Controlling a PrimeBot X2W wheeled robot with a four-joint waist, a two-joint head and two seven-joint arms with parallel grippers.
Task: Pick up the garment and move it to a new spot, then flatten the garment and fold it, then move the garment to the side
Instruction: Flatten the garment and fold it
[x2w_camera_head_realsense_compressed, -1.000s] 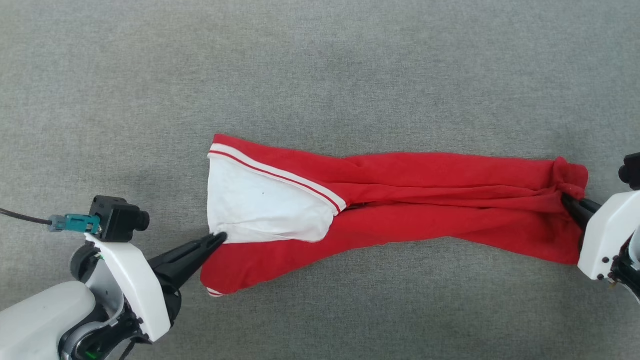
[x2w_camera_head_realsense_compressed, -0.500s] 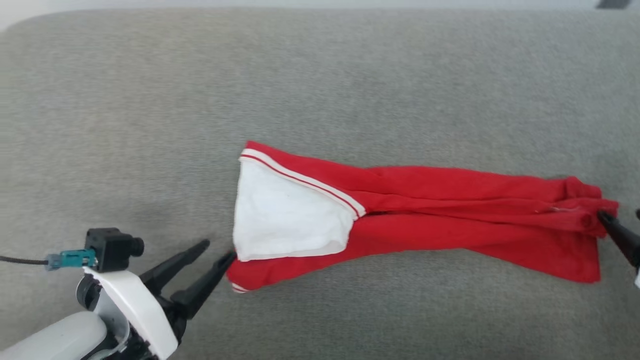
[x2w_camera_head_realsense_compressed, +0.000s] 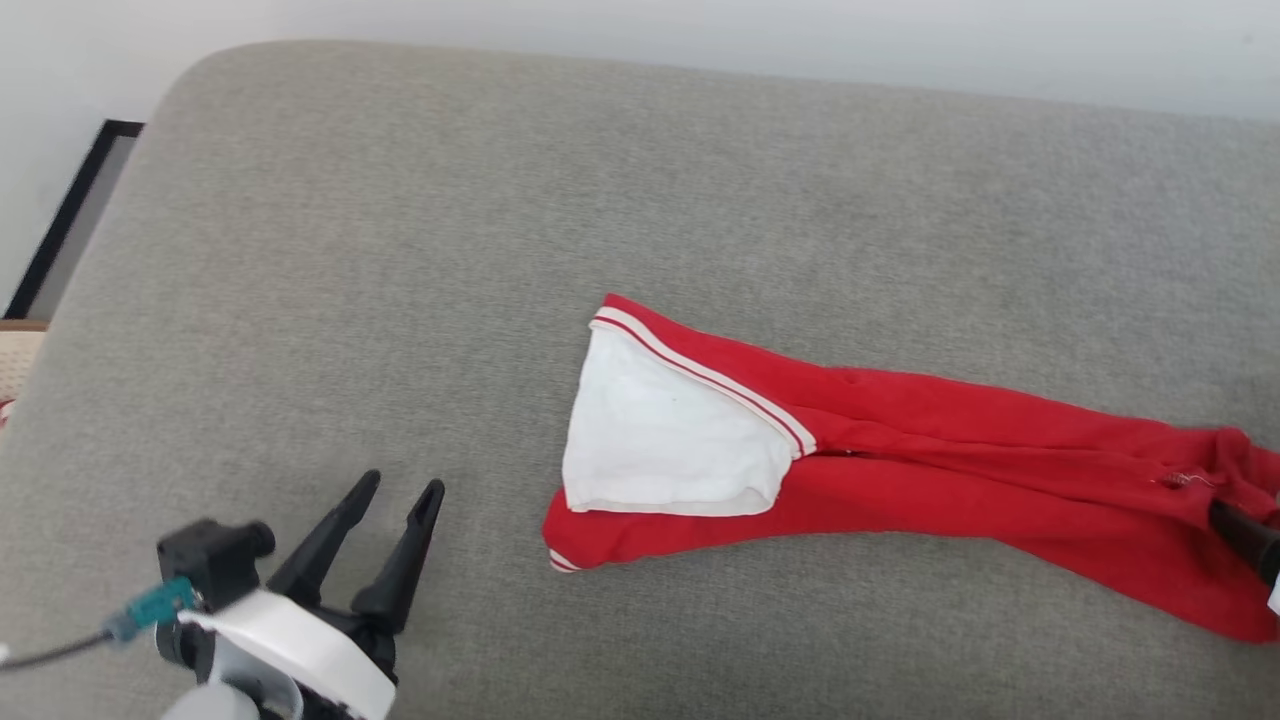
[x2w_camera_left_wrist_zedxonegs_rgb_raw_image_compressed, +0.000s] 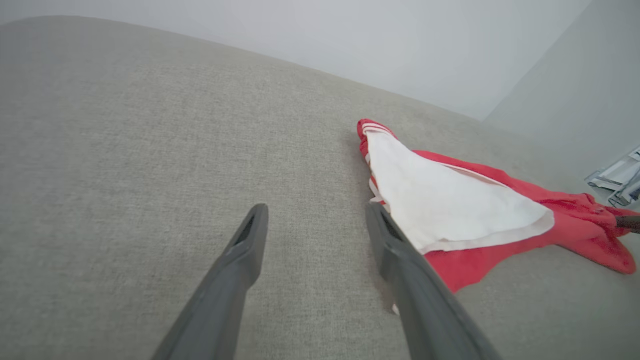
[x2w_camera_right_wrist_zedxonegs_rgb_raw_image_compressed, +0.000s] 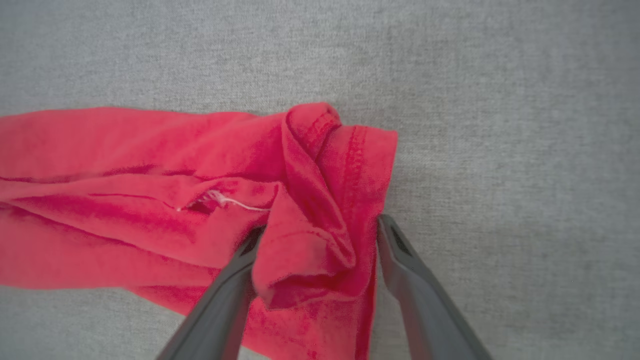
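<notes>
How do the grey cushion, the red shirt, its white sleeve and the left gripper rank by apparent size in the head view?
1. grey cushion
2. red shirt, cut off at the right edge
3. white sleeve and left gripper: look alike, and the gripper sits nearer the camera, so unranked.

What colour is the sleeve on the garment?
The sleeve is white, edged by red-and-white striped trim; head view shows it best.

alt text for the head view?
A red garment with a white sleeve lies stretched in a band on a grey cushion. The left gripper is open at lower left, clear of it; a finger of the right gripper meets its bunched right end.
</notes>
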